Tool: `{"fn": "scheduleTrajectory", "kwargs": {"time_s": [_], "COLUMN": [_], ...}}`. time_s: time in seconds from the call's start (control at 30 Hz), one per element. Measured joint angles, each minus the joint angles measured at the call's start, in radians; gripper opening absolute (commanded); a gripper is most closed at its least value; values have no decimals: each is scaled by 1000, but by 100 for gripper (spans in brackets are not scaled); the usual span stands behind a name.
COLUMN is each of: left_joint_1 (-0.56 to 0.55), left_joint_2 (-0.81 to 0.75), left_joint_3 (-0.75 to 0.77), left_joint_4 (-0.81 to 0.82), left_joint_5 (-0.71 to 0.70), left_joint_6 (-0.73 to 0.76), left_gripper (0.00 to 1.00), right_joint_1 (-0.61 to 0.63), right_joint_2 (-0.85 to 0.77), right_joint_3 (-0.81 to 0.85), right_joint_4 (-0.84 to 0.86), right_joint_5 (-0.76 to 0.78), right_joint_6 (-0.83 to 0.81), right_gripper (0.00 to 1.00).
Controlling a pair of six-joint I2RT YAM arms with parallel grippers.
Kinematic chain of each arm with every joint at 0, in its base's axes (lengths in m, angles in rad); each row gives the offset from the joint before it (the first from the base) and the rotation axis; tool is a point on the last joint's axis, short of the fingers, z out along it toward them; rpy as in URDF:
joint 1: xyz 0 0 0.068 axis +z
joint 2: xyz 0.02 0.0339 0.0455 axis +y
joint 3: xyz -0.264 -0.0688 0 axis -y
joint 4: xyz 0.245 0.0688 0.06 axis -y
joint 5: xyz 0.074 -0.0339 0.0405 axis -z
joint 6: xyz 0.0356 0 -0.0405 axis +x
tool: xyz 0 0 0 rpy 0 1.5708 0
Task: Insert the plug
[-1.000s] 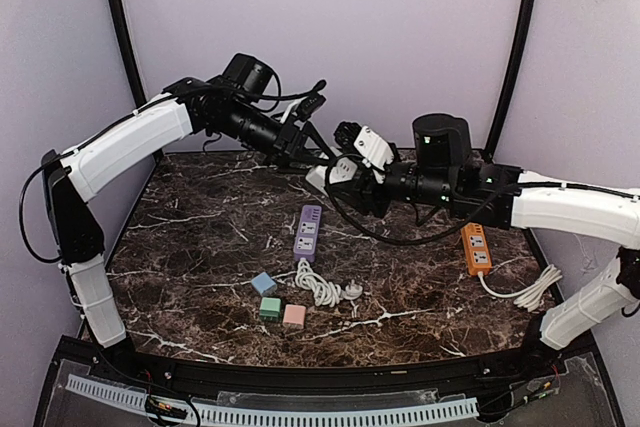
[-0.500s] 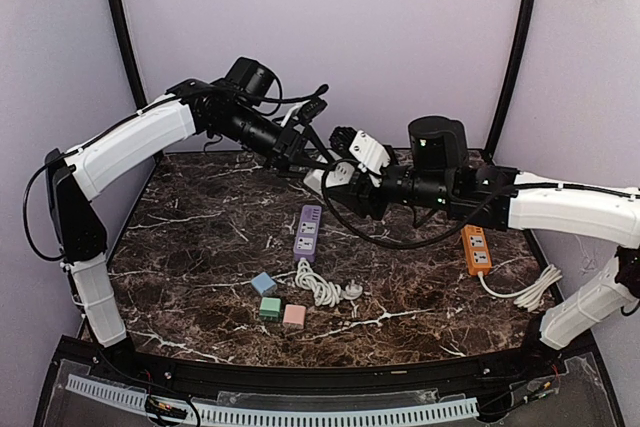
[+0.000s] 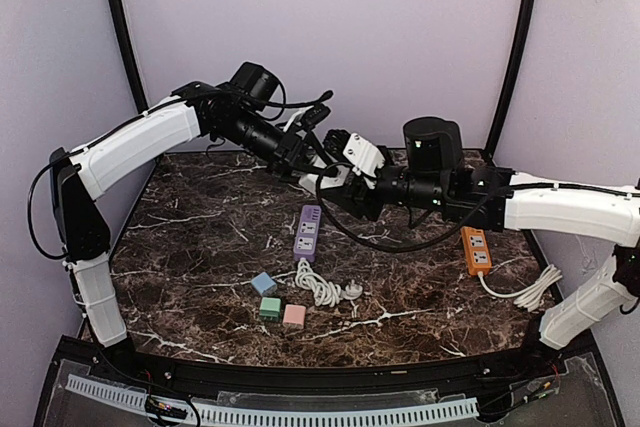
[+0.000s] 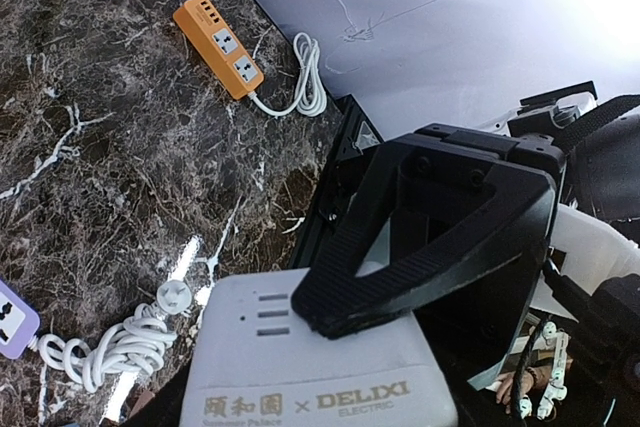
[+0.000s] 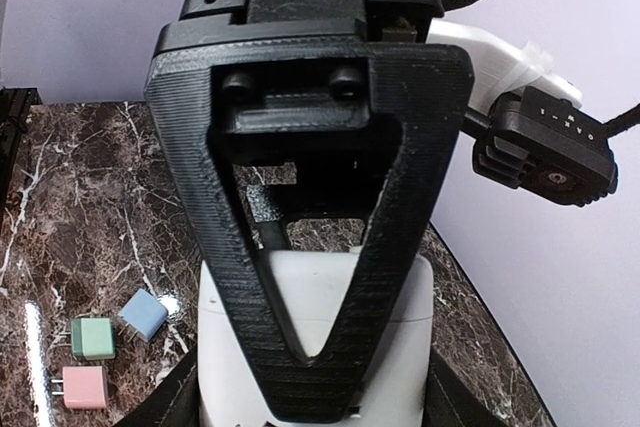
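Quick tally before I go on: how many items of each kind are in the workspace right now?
Power strips: 3 (purple strip, orange strip, white strip held off the table)
Small plug cubes: 3 (blue cube, green cube, pink cube)
Total: 6

Layout on the table (image 3: 190, 247). Centre: a power strip (image 3: 307, 231) lying front to back, its coiled cord (image 3: 316, 283) just before it, the plug (image 3: 352, 292) at the coil's right. Left of the coil: three small adapters (image 3: 270, 309), close together. Right side: a second power strip (image 3: 476, 248), its cord (image 3: 527, 292) looped in front. Above the rear centre: a third strip (image 4: 320, 367) between the left pincer (image 3: 303, 154) and right pincer (image 3: 338, 175).
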Motion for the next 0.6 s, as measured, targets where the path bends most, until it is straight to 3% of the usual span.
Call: {"fn": "scheduleTrajectory", "kwargs": {"time_s": [0.03, 0.1, 0.13, 0.17, 0.23, 0.33, 0.6], "left_joint_1": [0, 1, 1, 2, 3, 5, 25], "left_joint_2": [0, 0, 0, 0, 0, 0, -2], "left_joint_3": [0, 0, 0, 0, 0, 0, -5], "left_joint_4": [-1, -3, -5, -7, -10, -13, -23], "left_joint_5": [0, 0, 0, -2, -5, -4, -89], "left_joint_6": [0, 2, -2, -7, -8, -4, 25], "left_gripper": [65, 49, 32, 10, 2, 1, 1], "right_joint_1": [1, 2, 3, 3, 5, 7, 13], "right_joint_2": [0, 0, 0, 2, 5, 11, 16], "right_joint_3": [0, 0, 0, 0, 1, 6, 9], "right_joint_4": [0, 0, 0, 0, 0, 1, 25], "right_joint_5": [0, 3, 5, 10, 14, 23, 155], "right_joint_6": [-1, -1, -8, -16, -14, -1, 140], "right_gripper": [21, 22, 26, 37, 68, 97, 99]}}
